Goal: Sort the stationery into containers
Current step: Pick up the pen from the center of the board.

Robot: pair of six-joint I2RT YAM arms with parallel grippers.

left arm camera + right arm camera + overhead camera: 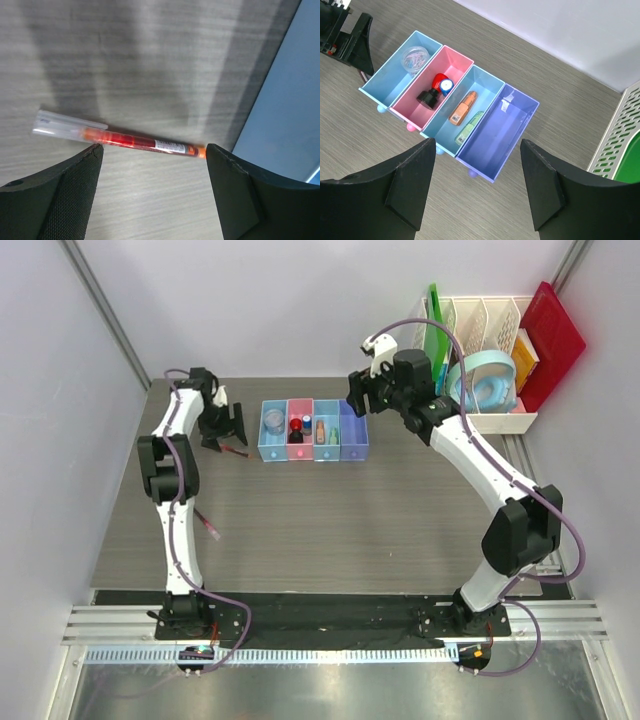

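Left wrist: left pincer (152, 150) open, empty, over red pen (130, 140); right pincer (477, 145) likewise; bin (287, 100) cropped.

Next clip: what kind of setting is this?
Probably a lab robot cell, not an office: pale wall panels enclose a wood-grain table, the left arm and right arm are bolted to a metal rail, with a staged row of bins.

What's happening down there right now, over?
Left gripper open over dark red pen on table. Right gripper open, empty, above bins. Light-blue bin close beside pen's tip.
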